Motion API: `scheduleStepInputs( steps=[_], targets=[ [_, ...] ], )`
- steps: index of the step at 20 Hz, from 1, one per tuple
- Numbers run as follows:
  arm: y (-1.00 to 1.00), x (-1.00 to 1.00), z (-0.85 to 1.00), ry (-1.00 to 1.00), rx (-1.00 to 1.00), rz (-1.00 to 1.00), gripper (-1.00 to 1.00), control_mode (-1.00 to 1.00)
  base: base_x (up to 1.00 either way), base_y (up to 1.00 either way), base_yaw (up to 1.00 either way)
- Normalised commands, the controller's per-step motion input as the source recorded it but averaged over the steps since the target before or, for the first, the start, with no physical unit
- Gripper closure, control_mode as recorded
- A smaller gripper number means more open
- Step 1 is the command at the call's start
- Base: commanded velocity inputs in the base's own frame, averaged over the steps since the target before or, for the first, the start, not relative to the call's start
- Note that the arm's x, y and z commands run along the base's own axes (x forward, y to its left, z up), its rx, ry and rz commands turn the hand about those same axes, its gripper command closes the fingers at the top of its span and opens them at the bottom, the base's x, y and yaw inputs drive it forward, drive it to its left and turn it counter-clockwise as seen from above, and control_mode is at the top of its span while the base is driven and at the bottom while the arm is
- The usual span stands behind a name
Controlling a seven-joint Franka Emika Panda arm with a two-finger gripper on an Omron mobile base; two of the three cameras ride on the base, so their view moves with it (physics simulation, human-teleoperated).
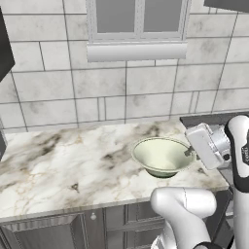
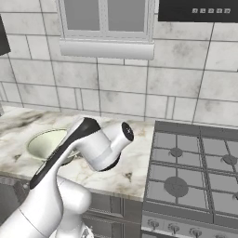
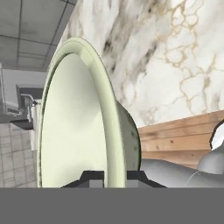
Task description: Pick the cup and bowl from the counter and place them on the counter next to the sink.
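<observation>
- A tiled kitchen wall with a window runs behind a white marble worktop (image 1: 58, 160) veined in grey-brown, grey cabinets below it and a grey gas stove (image 2: 195, 167) at its end.
- The bowl (image 1: 163, 156) sits on the worktop near the front edge, close to the stove end; in the hand view its thick rim (image 3: 114, 144) runs straight between the two finger tips.
- The fingers (image 3: 94, 177) stand one on each side of that rim, one over the cream inside and one against the outer wall; they look spread around it, and whether they already press on it I cannot tell.
- The bowl looks stiff and glazed, so probably smooth and a bit slippery, and wide enough to tip if held off-centre.
- The rim is the only place narrow enough to pinch; a deep bite, with one finger well down the inside wall, should hold best.
- It looks breakable, so a gentle lift and soft set-down seem wise.
- The white hand (image 1: 206, 146) hangs at the bowl's stove-side edge.
</observation>
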Motion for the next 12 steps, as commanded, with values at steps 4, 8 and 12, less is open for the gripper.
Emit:
scheduleStepInputs(
  steps=[4,8,12],
  targets=[
    [0.0,0.0,0.0,0.0,0.0,0.0,1.0,1.0,-0.45,0.0,0.0],
    [0.0,0.0,0.0,0.0,0.0,0.0,1.0,1.0,-0.84,0.0,0.0],
    [0.0,0.0,0.0,0.0,0.0,0.0,1.0,1.0,-0.37,0.01,0.08]
  ],
)
